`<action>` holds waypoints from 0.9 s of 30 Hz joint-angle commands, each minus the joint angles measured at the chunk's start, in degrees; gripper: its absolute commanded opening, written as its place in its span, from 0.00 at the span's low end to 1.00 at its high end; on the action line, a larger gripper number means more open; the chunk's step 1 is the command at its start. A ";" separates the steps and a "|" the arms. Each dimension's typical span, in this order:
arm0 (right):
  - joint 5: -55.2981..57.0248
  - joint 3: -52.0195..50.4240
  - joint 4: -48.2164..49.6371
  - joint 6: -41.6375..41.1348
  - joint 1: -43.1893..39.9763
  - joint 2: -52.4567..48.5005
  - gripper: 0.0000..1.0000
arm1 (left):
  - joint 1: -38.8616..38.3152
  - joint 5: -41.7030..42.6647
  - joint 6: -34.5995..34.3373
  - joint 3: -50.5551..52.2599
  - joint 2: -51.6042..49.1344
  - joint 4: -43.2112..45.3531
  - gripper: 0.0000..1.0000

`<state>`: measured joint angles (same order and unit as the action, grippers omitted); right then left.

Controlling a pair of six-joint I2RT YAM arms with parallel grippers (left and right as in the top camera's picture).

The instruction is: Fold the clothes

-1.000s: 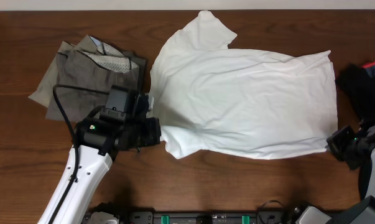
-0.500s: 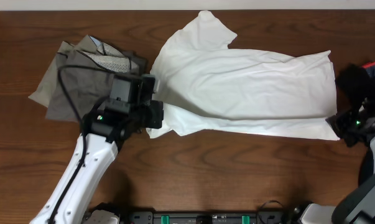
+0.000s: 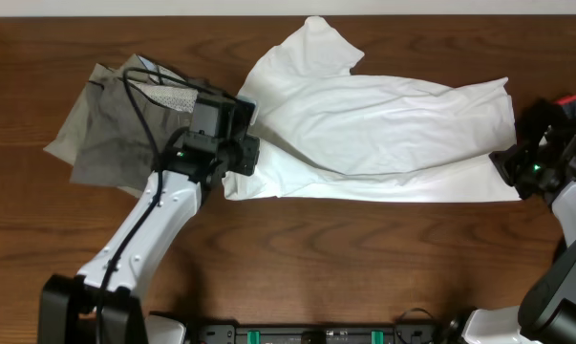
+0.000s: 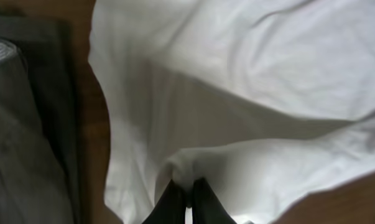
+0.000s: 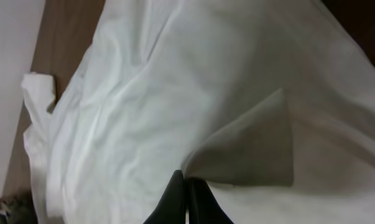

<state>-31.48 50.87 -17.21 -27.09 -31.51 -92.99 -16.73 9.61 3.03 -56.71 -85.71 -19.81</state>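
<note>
Running left to right across the middle of the overhead frame, the white T-shirt (image 3: 383,124) has its long axis almost parallel to the table (image 3: 364,248) edge, with one sleeve pointing to the upper centre. The left gripper (image 4: 186,199) is closed on a pinch of white cloth at the shirt's lower left end, just beside the grey-khaki trousers (image 3: 116,124) heaped in the upper left. The right gripper (image 5: 186,196) is likewise clamped on a fold of the same shirt at the lower right corner, close to the black garment (image 3: 545,119) at the right edge. Each arm thus holds the end nearer to it, and the pinched edge stretches between them along the shirt's length. The rest of the shirt lies toward the top of the frame from both grippers, so the fold most likely calls for carrying that edge upward across the short axis, both ends travelling together to stay even.
</note>
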 commanded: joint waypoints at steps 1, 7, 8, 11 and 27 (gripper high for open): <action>2.08 0.85 0.96 -3.02 0.50 -0.37 0.01 | 0.07 -3.39 1.44 -0.92 -1.79 2.51 0.06; 3.15 0.85 2.89 -3.15 0.52 -0.37 0.01 | 0.55 -6.45 1.44 -0.92 -3.45 9.22 0.06; 3.52 0.85 2.86 -3.17 0.52 -0.37 0.01 | 0.74 -6.43 1.44 -0.92 -3.65 10.16 0.06; 4.59 0.85 2.84 -3.58 0.52 -0.42 0.01 | 1.25 -6.34 1.42 -0.92 -4.28 12.37 0.06; 5.51 0.85 -3.17 2.49 0.28 -0.46 0.58 | 5.70 -3.72 -4.24 -2.60 -0.74 -0.79 0.98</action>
<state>-26.11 50.89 -19.25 -28.12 -31.48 -92.99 -11.99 4.27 1.04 -57.71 -89.06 -17.87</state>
